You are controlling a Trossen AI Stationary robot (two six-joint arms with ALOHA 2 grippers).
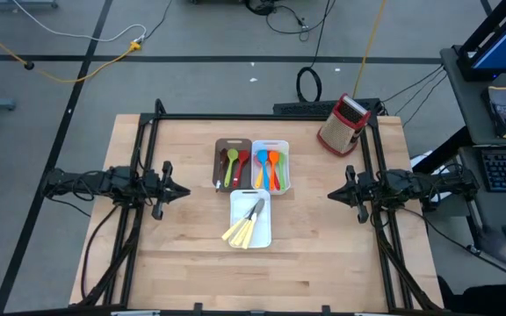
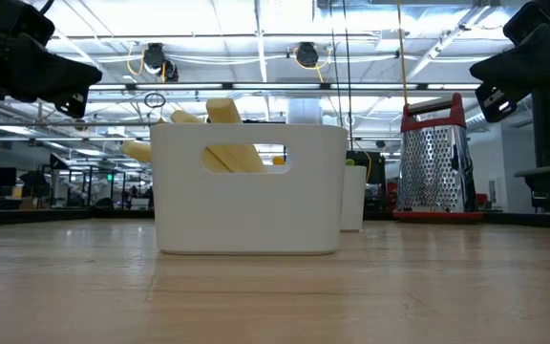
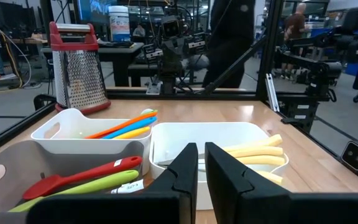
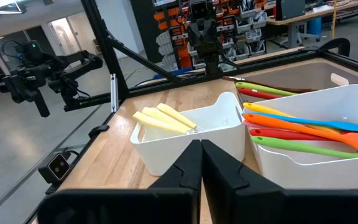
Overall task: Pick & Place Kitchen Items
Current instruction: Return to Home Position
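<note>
Pale wood-plank bench [image 1: 191, 263], smooth, w/ black metal frame round it; grey floor & loose cables beyond. Mid-bench sit 3 rectangular plastic tubs w/ rounded corners. The dark-brown tray [image 1: 233, 141] is far-left, the white tray [image 1: 271, 142] touches its right side, and the white bin [image 1: 262, 235] sits just near of both, w/ a slot handle cut in its wall.

Brown tray holds spoons [image 1: 234, 165], brown, green & red. White tray holds spatulas [image 1: 271, 167], blue, orange, red & green. All lie w/ long axis near-far.

Knives [image 1: 242, 230] lie diagonal in the bin: matte cream handles to near-left, metal blades to far-right, handle ends poking over the rim.

Box grater [image 1: 343, 125], perforated metal w/ red top, stands upright at far-right corner, well apart from the tubs. In low view the bin hides most of the trays behind it.

The left gripper [image 1: 185, 190] hovers by the left edge, pointing right; jaws almost together w/ a thin slit, empty. The right gripper [image 1: 330, 194] hovers by the right edge, pointing left; jaws closed, empty.
</note>
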